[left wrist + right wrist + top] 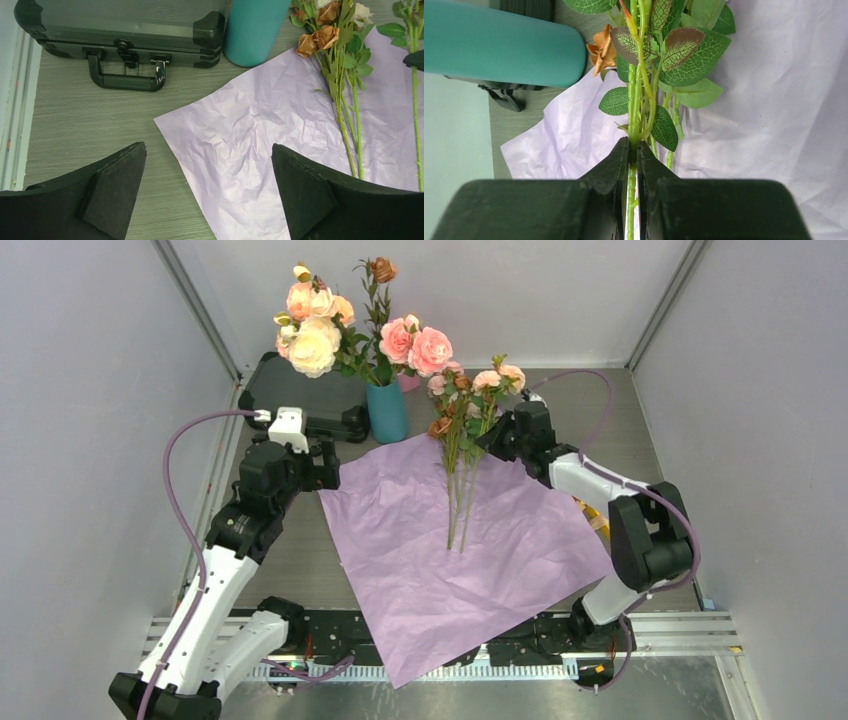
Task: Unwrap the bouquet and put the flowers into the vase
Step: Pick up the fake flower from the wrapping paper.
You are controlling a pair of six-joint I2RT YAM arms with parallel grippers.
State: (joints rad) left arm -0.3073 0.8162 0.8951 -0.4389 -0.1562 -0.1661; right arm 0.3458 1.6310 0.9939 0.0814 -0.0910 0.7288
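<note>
Step in hand: as I judge it, carrying one spray from the opened wrap to the vase.
Right claw (634, 147): pressed together on one thin green stem of the flowers (640, 95), just under a knot of leaves. The long tail of the stem hangs below the jaws.
Left claw (207, 155): spread wide and holding nothing, above the far-left corner of the lilac paper (240, 135).
Vase (499, 47): teal, standing to the left of the right claw and just beyond the paper's far edge. It is ahead of the left claw, beside a black case (125, 30).
Doing it well: raise the stem until its foot clears the rim, then keep it upright. Enter the mouth on the side free of the big peach roses (315, 335), and release only once the stem is well down. A stem this thin may swivel in the pinch.
Counts: one vase, one paper sheet, one case. One stem is pinched, and two loose stems (347, 120) lie on the paper left of the right claw.
</note>
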